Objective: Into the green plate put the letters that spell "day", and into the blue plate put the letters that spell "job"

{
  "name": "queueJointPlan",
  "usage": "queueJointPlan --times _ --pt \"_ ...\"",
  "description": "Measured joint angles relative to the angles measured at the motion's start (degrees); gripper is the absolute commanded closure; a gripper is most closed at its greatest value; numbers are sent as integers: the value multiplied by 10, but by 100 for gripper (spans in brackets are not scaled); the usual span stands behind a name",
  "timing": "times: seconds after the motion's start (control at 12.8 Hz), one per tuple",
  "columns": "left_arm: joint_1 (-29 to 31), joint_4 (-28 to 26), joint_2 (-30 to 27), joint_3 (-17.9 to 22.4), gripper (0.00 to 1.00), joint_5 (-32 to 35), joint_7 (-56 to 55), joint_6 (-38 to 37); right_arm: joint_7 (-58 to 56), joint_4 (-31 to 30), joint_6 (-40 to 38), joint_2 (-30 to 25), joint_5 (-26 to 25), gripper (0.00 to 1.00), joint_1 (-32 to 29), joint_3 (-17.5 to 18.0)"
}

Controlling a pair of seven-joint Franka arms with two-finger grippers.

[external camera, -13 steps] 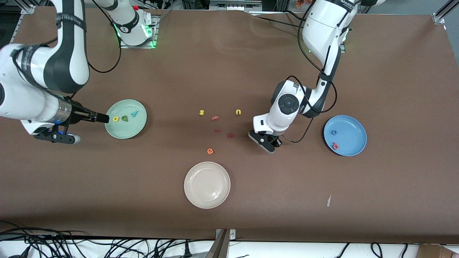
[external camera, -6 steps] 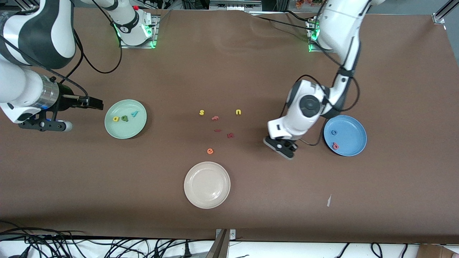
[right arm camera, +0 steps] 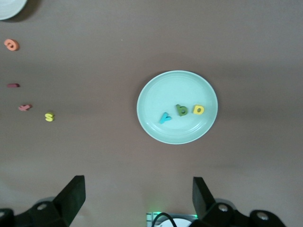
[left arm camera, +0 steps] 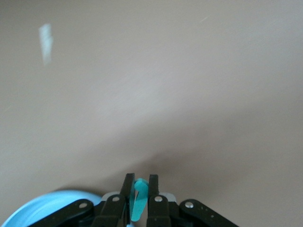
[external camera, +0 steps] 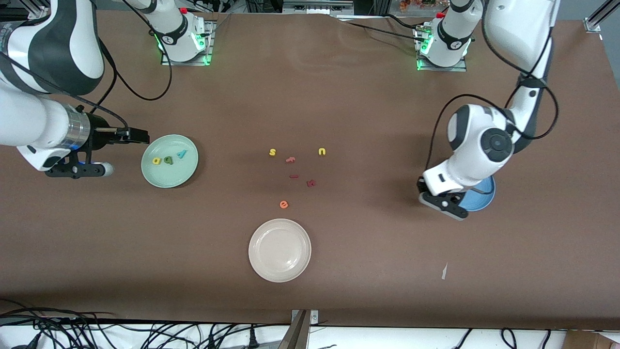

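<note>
The green plate [external camera: 169,161] holds three letters: yellow "d" [external camera: 156,161], green "a" [external camera: 168,159], teal "y" [external camera: 181,154]. Beside it the right gripper [external camera: 140,136] waits, jaws wide and empty. The left gripper [left arm camera: 139,195], over the blue plate [external camera: 479,199], pinches the teal "j" [left arm camera: 138,199].

Matt brown cloth-like table cover [external camera: 368,271]. Round pale mint-green plate [external camera: 169,177] and round cream-white plate [external camera: 279,264]: smooth, glossy plastic. Small coloured letters [external camera: 284,204]: matt foam.

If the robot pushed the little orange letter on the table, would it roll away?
Probably not. The orange letter lies flat on the brown table, so it would likely slide, not roll. It looks tiny beside the white plate, so it is probably very light and easy to nudge.
</note>
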Motion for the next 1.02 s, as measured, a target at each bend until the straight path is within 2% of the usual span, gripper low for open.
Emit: queueJointPlan --times 0.16,0.24,0.31,0.39,0.55,0.78,1.02 --pt "45 -37 -27 0 100 10 48 0 1 -9 24 -14 -54 0 -115 138" --pt "68 -50 -36 1 100 10 82 0 2 -23 47 -26 -69 0 -153 183" --pt "88 -60 -41 1 100 10 107 0 3 -50 81 -46 -74 0 -179 210" --pt "101 -69 -43 0 87 10 120 0 3 -89 123 -74 -76 0 -200 228" --pt "106 -81 -44 0 0 10 126 0 3 -162 178 -138 -77 0 -235 254" --pt "106 -85 -48 -1 0 10 125 0 2 -206 177 -202 -77 0 -251 262" --pt "106 -88 -75 -1 0 10 125 0 2 -210 211 -208 -77 0 -254 264"
